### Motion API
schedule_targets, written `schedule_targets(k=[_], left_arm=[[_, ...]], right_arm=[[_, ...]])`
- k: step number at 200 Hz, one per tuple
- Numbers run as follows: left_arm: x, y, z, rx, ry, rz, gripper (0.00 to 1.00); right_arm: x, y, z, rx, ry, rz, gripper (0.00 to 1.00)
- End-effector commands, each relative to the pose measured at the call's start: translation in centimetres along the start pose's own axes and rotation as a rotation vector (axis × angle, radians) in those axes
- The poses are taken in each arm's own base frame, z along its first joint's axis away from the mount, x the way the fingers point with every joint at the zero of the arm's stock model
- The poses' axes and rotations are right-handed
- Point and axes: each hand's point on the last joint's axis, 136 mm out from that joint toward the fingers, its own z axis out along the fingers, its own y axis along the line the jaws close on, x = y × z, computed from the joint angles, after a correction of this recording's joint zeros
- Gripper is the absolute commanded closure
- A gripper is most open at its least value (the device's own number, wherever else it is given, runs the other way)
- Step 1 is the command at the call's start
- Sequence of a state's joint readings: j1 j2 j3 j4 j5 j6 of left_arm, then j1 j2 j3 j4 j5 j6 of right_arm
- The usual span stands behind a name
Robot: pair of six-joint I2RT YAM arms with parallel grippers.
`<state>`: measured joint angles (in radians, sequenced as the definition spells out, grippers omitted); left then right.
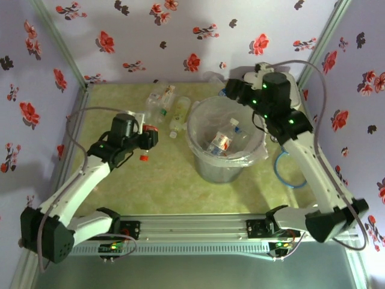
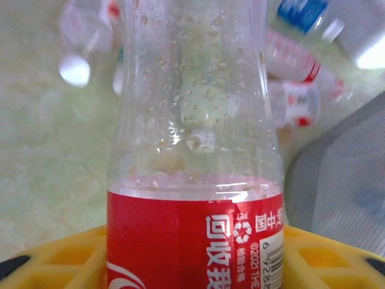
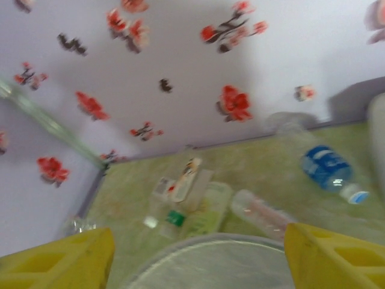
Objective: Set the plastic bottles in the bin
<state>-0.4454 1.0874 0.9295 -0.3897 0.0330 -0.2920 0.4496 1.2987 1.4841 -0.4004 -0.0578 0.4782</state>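
While a few bottles (image 1: 224, 141) already lie in the bin (image 1: 216, 171), most are still out. Left gripper (image 1: 146, 142) closed on a red-label bottle (image 2: 192, 180), left of the bin, not yet over it. Right gripper (image 3: 198, 256) wide, empty, above the far rim. Loose bottles (image 1: 171, 107) clustered on the table (image 1: 162, 180) behind the bin; blue-label bottle (image 3: 328, 168) far right. The bin's wall stands in the held bottle's way.

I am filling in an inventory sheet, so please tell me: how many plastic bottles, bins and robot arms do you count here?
Plastic bottles: 8 that I can tell apart (5 on the table, 2 in the bin, 1 between the left fingers)
Bin: 1
Robot arms: 2
Total: 11
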Motion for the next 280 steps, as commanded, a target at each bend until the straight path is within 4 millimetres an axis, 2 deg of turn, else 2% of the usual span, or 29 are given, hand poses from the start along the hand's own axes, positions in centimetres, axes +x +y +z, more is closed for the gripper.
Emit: schedule_targets(k=[1, 15, 34, 59, 91, 117, 155, 185, 200, 208, 217, 238, 248, 271, 280], left_arm=[[-4.4, -1.5, -2.4, 0.057, -0.142, -0.011, 0.7], [-5.9, -3.7, -2.7, 0.175, -0.178, -0.031, 0.7], [-6.4, -6.2, -2.8, 0.311, -0.192, -0.012, 0.71], [-5.9, -8.3, -2.9, 0.414, -0.194, 0.044, 0.71], [-6.0, -9.4, -2.7, 0.462, -0.201, 0.075, 0.72], [-6.3, -10.0, -2.6, 0.485, -0.206, 0.085, 0.72], [-6.3, -10.5, -2.6, 0.506, -0.217, 0.101, 0.73], [-6.2, -10.7, -2.5, 0.513, -0.211, 0.093, 0.73], [-6.0, -10.6, -2.3, 0.511, -0.205, 0.092, 0.73], [-5.9, -10.6, -2.2, 0.51, -0.201, 0.091, 0.69], [-5.9, -10.6, -2.0, 0.509, -0.197, 0.09, 0.61], [-6.0, -10.6, -1.9, 0.51, -0.2, 0.085, 0.45], [-6.1, -10.6, -1.9, 0.509, -0.206, 0.083, 0.33], [-6.4, -10.2, -2.2, 0.489, -0.226, 0.081, 0.04], [-6.6, -9.9, -2.4, 0.472, -0.234, 0.078, 0.0]], right_arm=[[0.1, 6.9, 1.6, -0.213, 0.031, -0.035, 0.18], [1.0, 9.3, 2.9, -0.268, 0.062, -0.056, 0.1], [1.7, 11.0, 4.6, -0.299, 0.103, -0.031, 0.01], [2.2, 12.3, 6.2, -0.331, 0.124, -0.017, 0.0], [3.8, 13.6, 8.4, -0.392, 0.188, 0.053, 0.02], [5.4, 14.4, 9.7, -0.412, 0.244, 0.056, 0.08], [6.3, 13.7, 10.8, -0.372, 0.271, 0.042, 0.18], [6.8, 13.5, 11.0, -0.365, 0.286, 0.037, 0.41], [6.4, 13.4, 10.7, -0.366, 0.267, 0.036, 0.48], [6.0, 13.3, 10.4, -0.361, 0.251, 0.031, 0.52], [5.6, 13.3, 10.2, -0.357, 0.234, 0.021, 0.55], [4.0, 13.3, 9.7, -0.353, 0.191, -0.003, 0.55], [3.0, 13.4, 9.4, -0.352, 0.164, -0.018, 0.55], [-0.8, 12.8, 7.6, -0.316, 0.057, -0.077, 0.55], [-2.6, 12.3, 6.6, -0.293, 0.002, -0.096, 0.54]])
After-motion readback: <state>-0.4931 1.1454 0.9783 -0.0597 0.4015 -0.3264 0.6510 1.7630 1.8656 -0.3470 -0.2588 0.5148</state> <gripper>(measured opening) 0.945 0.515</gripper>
